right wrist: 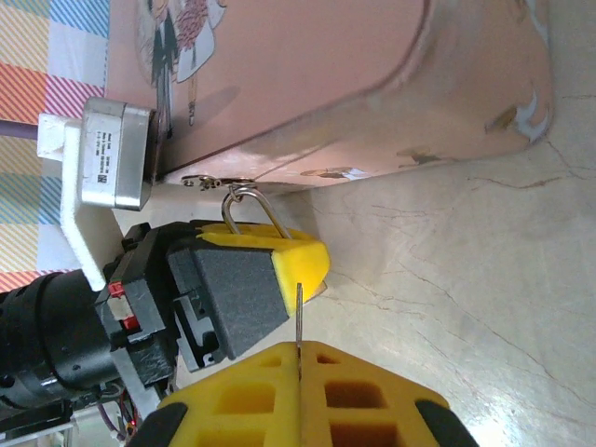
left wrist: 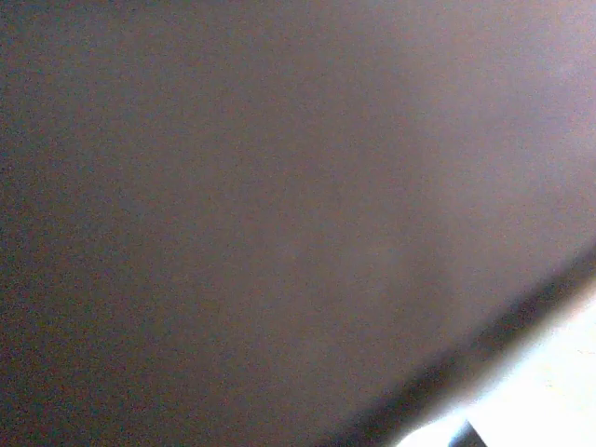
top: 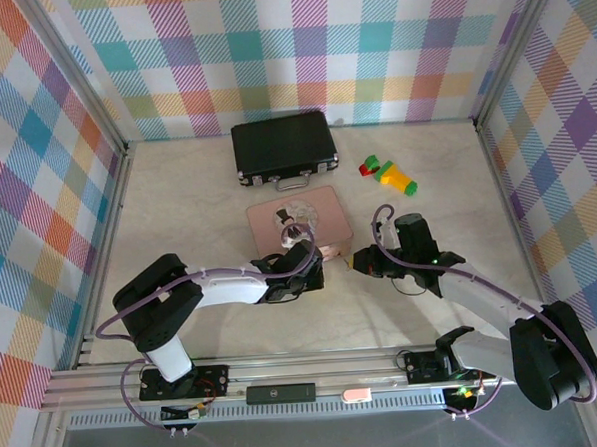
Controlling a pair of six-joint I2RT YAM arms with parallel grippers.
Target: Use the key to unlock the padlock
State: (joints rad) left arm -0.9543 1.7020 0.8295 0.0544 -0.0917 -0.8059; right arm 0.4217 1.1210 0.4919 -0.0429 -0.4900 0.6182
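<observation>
Right wrist, right jaws: the right gripper (right wrist: 299, 368) has its yellow fingers pressed together on the key (right wrist: 299, 317), whose thin grey blade stands straight up out of the seam between them.
Key tip: it reaches the lower edge of the other arm's yellow pad; whether it touches the lock cannot be told.
Left jaws: the left gripper (right wrist: 270, 253) is closed narrow around the padlock (right wrist: 250, 209). The lock's body is hidden between the pad and the black finger block, and its silvery shackle arches out above the pad.
Shackle: it is hooked through the small metal clasp (right wrist: 216, 181) on the near wall of the pink tin (right wrist: 307, 84).
Tin: it lies flat on the pale marbled table (right wrist: 447, 261), picture side up.
Left wrist: a dark brownish blur with a pale corner at the lower right; nothing can be made out.
Top external, arms: both grippers meet at the tin's near edge, the left one against it and the right one just beside its near right corner.
Beyond the tin: a black case (top: 283, 147) lies behind it, and green, red and yellow toy blocks (top: 388, 174) lie to the far right, well apart.
</observation>
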